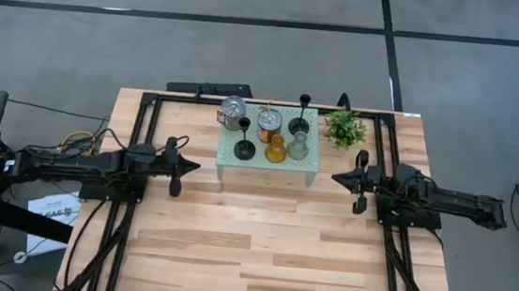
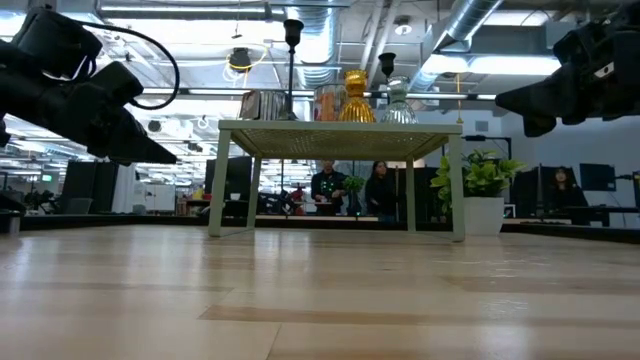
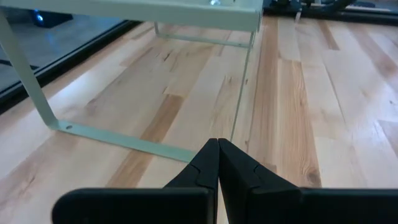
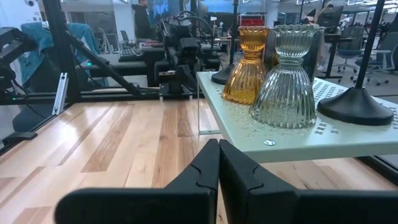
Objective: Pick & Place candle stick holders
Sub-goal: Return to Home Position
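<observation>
Amber glass holder [image 1: 276, 149], clear glass holder [image 1: 297, 147], two slim black stemmed holders [image 1: 244, 150], a round silvery cup and an orange-labelled can stood on the pale green perforated stand [image 1: 263, 163]. Our left gripper [image 1: 195, 166] and right gripper [image 1: 336, 178] flanked it, pinched closed and empty; we judged homing wanted a straight retreat, clear of its legs.
</observation>
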### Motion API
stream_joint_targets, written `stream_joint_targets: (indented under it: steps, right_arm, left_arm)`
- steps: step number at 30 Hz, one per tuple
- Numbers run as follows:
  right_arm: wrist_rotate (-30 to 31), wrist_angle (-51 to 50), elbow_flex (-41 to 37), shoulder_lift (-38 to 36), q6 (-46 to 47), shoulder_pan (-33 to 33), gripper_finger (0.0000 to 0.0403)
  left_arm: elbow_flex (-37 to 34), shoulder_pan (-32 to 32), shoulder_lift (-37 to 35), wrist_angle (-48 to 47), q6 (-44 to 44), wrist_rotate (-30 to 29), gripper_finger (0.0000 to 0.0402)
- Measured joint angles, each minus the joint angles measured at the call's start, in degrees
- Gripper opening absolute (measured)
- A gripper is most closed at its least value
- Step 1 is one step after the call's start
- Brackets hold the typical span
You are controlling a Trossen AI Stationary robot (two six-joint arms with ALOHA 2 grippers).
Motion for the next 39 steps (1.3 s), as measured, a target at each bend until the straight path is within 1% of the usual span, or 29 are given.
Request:
stream_joint_targets:
  steps: [12,39]
  right_arm:
    - [0.0,0.0,0.0,0.0,0.0,0.0,0.0]
    - [0.0,0.0,-0.1,0.0,0.0,0.0,0.0]
  left_arm:
    - [0.0,0.0,3.4,0.7,0.0,0.0,0.0008]
    - [0.0,0.0,3.4,1.2,0.0,0.0,0.0008]
